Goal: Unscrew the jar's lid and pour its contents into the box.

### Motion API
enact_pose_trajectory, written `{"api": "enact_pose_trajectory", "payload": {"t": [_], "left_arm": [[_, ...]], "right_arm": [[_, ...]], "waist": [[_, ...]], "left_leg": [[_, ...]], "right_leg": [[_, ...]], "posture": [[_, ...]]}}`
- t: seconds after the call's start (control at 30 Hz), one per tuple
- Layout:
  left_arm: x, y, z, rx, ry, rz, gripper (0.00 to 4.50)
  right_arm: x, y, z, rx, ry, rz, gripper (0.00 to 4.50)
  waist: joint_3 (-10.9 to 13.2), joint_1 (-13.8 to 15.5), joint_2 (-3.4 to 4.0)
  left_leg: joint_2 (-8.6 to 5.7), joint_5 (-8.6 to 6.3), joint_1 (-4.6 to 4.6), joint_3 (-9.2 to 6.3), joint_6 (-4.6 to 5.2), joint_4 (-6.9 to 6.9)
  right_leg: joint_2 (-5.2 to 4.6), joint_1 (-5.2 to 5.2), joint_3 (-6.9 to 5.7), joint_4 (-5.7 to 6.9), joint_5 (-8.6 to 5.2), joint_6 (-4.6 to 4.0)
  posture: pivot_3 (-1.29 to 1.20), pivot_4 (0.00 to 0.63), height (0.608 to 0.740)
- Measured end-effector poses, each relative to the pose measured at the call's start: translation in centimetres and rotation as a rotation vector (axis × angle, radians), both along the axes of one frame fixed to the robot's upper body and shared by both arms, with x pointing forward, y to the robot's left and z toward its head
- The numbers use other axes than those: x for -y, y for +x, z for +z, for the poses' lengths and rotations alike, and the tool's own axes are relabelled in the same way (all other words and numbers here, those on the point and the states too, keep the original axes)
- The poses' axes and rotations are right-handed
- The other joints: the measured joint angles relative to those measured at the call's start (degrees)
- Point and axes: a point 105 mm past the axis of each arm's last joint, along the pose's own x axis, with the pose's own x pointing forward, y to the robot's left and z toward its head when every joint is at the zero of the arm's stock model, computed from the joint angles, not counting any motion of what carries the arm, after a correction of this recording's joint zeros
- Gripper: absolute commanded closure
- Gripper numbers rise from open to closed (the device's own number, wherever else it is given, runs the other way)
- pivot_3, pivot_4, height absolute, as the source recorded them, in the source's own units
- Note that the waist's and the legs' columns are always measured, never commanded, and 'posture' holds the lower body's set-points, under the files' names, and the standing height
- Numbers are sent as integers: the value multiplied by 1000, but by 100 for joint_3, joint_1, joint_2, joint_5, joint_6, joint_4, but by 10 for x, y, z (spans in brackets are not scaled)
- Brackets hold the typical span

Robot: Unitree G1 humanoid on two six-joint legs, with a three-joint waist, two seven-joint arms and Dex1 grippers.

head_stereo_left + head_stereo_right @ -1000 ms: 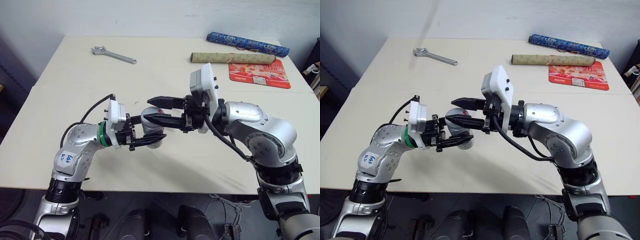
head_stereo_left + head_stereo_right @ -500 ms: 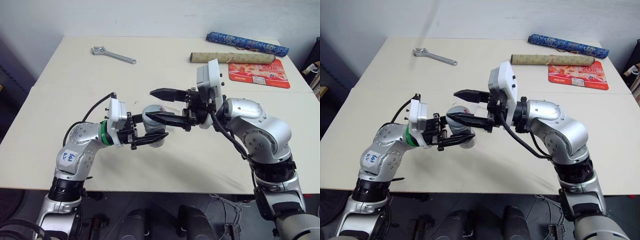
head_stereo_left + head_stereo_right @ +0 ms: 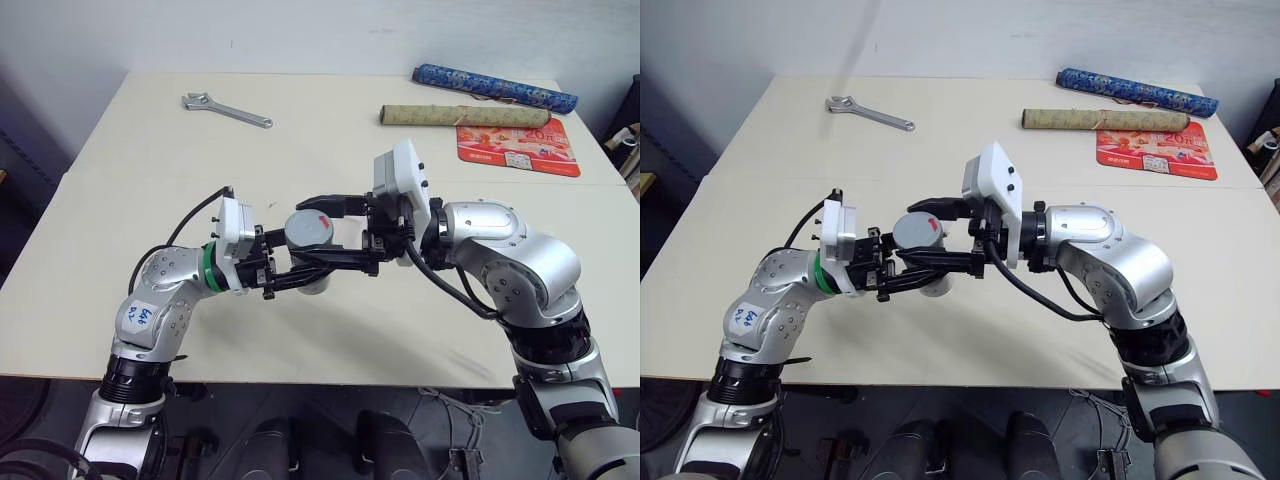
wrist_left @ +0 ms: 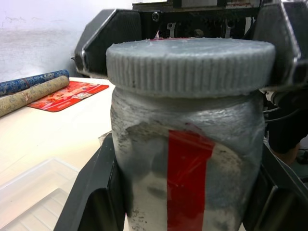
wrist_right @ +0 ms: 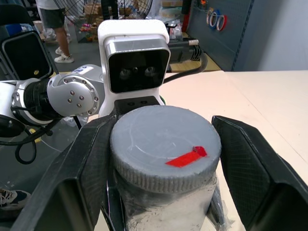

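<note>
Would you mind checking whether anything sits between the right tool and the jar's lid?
Nothing visible does. The right tool has a finger on either side of the grey lid, with only open gaps between, while the left tool holds the jar.

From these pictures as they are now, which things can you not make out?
- The contents: in the left wrist view the jar has a cloudy wall and a red stripe, which hide them.
- The box: cut off by that view's edge.
- Right gripper: in the right wrist view one finger stands apart from the lid; contact on the other side is unclear.
</note>
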Motion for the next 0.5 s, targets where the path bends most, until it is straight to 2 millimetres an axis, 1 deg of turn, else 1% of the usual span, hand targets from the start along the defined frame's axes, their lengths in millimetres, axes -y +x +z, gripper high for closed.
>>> {"api": "enact_pose_trajectory", "payload": {"t": [0.03, 0.07, 0.2, 0.27, 0.33, 0.5], "left_arm": [[0, 0, 0, 1, -1, 1, 2150], [0, 0, 0, 2, -1, 2, 2150], [-2, -1, 1, 6, 0, -3, 2150], [-3, -4, 0, 10, 16, -38, 2150], [-2, -9, -1, 13, 33, -91, 2150], [5, -27, -1, 56, 99, -285, 2150]], "right_arm": [[-1, 0, 0, 0, 3, 3, 1892], [-1, 0, 0, 1, 4, 3, 1959], [-3, -2, 1, 4, 16, 20, 1959], [-2, -4, 0, -3, 14, 67, 1959], [-2, -8, -2, -8, 6, 138, 1959], [3, -22, 0, 30, -114, 390, 1959]], "waist": [[0, 0, 0], [0, 0, 0], [0, -1, 0], [0, -2, 0], [0, -4, 0], [0, -9, 0]], "left_leg": [[0, 0, 0, 0, 0, 0], [0, 0, 0, 0, 0, 0], [0, 0, 0, 0, 0, 0], [0, 0, 0, 1, 0, 0], [0, 0, 0, 2, 0, 0], [0, 1, 2, 3, 2, 1]], "right_leg": [[0, 0, 0, 0, 0, 0], [0, 0, 0, 0, 0, 0], [0, 0, 0, 0, 0, 0], [0, 0, 0, 0, 0, 0], [1, 0, 0, -1, 0, 0], [2, 2, 0, -2, 0, 0]], "posture": [[0, 150, 740], [0, 150, 740], [0, 150, 740], [0, 150, 740], [0, 150, 740], [0, 150, 740]]}}
